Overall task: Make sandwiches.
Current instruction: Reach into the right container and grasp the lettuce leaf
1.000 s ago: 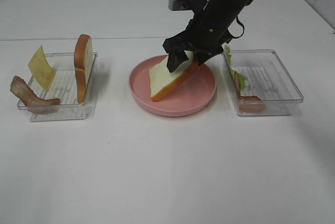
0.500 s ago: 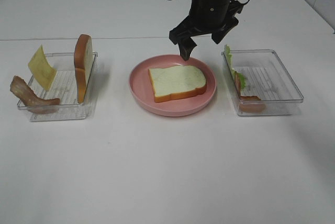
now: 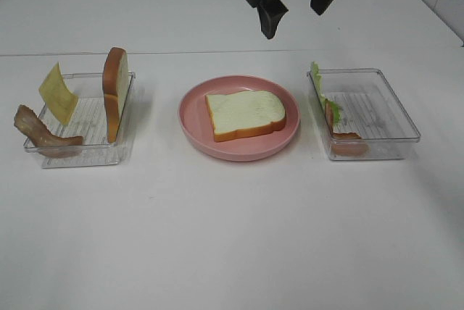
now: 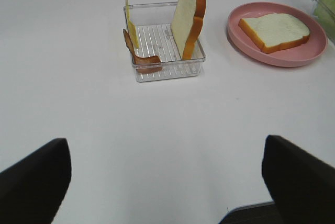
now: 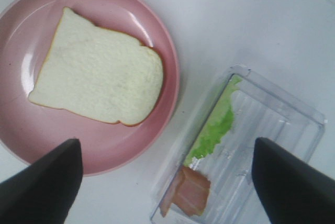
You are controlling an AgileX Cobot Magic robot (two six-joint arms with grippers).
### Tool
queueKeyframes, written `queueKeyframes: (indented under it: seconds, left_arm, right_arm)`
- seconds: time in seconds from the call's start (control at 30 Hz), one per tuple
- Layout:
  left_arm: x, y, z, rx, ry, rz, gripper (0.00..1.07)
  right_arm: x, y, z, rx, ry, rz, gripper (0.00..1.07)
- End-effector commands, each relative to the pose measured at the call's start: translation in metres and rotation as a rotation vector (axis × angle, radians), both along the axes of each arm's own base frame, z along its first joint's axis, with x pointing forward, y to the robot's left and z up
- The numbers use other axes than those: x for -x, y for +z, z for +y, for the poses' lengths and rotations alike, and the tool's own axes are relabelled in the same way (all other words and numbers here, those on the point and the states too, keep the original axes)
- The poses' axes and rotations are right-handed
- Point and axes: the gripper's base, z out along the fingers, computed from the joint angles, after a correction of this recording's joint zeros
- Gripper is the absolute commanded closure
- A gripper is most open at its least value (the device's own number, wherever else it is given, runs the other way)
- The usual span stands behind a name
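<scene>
One white bread slice (image 3: 245,114) with an orange-brown crust lies flat on the round pink plate (image 3: 190,123). My right gripper (image 3: 296,6) hangs open high above the plate's far side, holding nothing; its wrist view has the slice (image 5: 99,80) at the upper left. A second bread slice (image 3: 114,93) stands on edge in the left tray (image 3: 83,156), with a yellow cheese square (image 3: 57,93) and bacon (image 3: 42,135). Lettuce (image 3: 317,80) and more bacon (image 3: 342,136) sit in the right tray (image 3: 377,111). My left gripper (image 4: 165,143) is open, well back from its tray (image 4: 165,69).
White tabletop all around, with a seam line running across behind the trays. The three containers stand in a row: left tray, plate, right tray. Bare table lies in front of them.
The right gripper let go of the bread slice, which dropped from tilted to flat on the plate. The gripper then rose up and away with its jaws wider. The left side is unchanged.
</scene>
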Motion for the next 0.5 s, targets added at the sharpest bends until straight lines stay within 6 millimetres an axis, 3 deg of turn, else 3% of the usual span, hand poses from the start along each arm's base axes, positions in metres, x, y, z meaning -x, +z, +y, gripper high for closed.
queueKeyframes:
  seconds: [0.03,0.1,0.2,0.37,0.5]
  left_arm:
    - [0.001,-0.001,0.0,0.002,0.005,-0.015,0.16]
    - [0.001,-0.001,0.0,0.002,0.005,-0.015,0.16]
    - [0.001,-0.001,0.0,0.002,0.005,-0.015,0.16]
    - [0.001,-0.001,0.0,0.002,0.005,-0.015,0.16]
    - [0.001,-0.001,0.0,0.002,0.005,-0.015,0.16]
  right_arm:
    - [0.005,0.012,-0.009,0.043,-0.029,0.003,0.21]
    - [0.002,0.015,-0.025,0.052,-0.088,0.012,0.21]
    - [0.002,0.014,-0.027,0.051,-0.098,0.019,0.21]
    - [-0.007,0.014,-0.053,0.028,-0.162,0.027,0.21]
    - [-0.011,0.007,-0.06,-0.003,-0.172,0.038,0.21]
